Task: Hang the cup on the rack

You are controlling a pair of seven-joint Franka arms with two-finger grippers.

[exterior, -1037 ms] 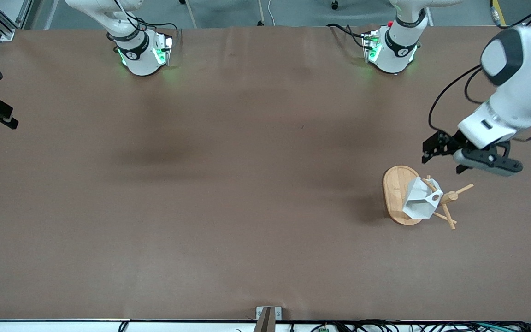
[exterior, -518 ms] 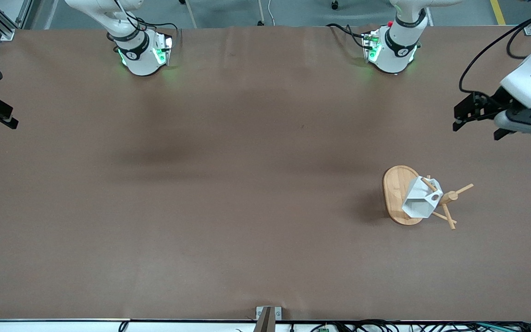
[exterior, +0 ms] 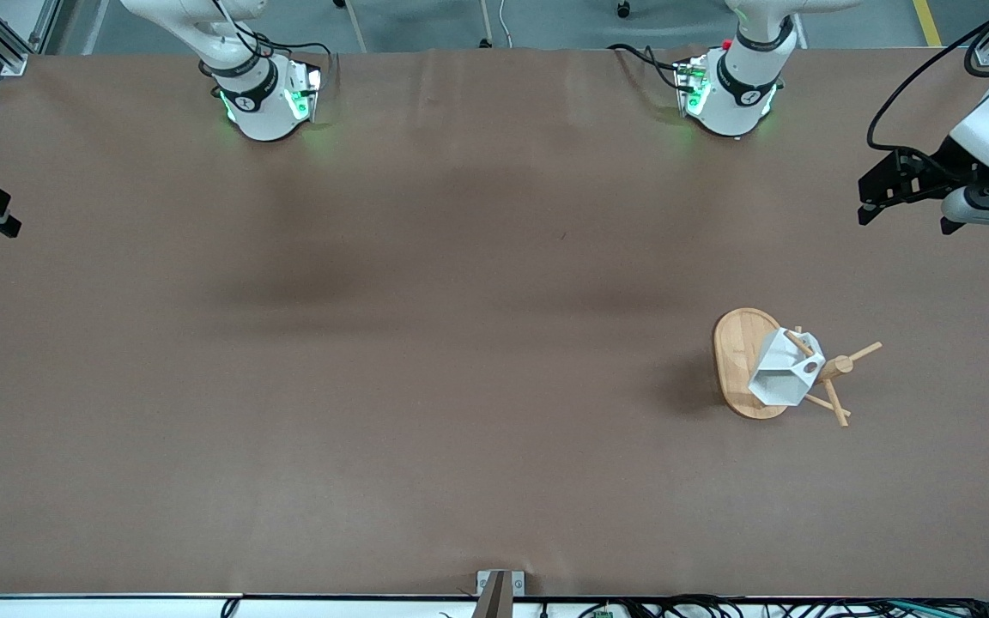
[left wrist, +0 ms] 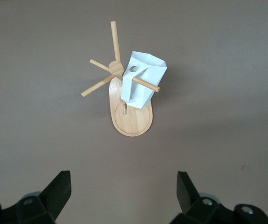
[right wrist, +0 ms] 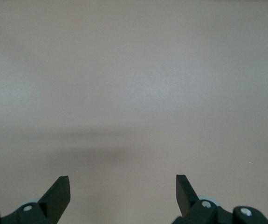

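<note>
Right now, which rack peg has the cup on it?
The peg passing through the cup's handle hole, above the rack's base. The other visible pegs are bare.

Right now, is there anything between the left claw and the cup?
Nothing in the way. In the left wrist view only bare table and the rack's base lie between the open left claw and the cup, which hangs on the rack.

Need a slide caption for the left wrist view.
White cup hangs on bamboo rack; left end effector open above.
</note>
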